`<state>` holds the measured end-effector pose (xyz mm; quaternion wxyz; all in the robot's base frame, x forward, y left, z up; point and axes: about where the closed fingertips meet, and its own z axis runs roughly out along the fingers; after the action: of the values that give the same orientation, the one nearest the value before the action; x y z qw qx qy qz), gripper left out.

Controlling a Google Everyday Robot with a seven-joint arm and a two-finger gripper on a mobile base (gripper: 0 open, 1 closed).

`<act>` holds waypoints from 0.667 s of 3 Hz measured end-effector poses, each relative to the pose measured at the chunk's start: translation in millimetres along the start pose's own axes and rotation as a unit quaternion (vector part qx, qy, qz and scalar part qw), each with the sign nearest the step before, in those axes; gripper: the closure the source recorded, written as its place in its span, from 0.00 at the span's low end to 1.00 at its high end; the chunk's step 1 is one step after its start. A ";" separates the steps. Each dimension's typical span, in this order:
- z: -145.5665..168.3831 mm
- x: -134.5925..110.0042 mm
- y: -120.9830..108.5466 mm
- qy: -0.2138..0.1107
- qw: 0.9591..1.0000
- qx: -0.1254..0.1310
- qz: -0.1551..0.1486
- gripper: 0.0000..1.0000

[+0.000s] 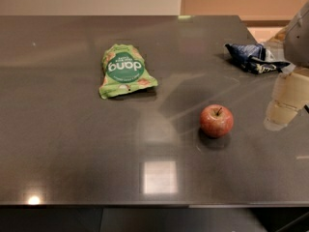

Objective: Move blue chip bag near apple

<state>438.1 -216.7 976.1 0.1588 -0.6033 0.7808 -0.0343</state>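
The blue chip bag (255, 57) lies crumpled on the dark table near its far right edge. The red apple (216, 121) stands upright on the table, in front of and a little left of the bag. My gripper (286, 103) enters from the right edge, its pale fingers hanging over the table to the right of the apple and just in front of the bag, holding nothing that I can see.
A flat green "dang" bag (124, 70) lies at the middle left of the table (72, 144). The table's front edge runs along the bottom and its right edge passes behind my gripper. A wall stands beyond the far edge.
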 end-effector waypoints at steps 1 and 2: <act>-0.3 -0.2 -0.3 0.000 1.000 0.001 0.000 0.00; 3.5 2.5 -18.3 0.000 1.000 0.007 0.020 0.00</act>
<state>455.6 -223.5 976.7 0.1640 -0.5860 0.7927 -0.0366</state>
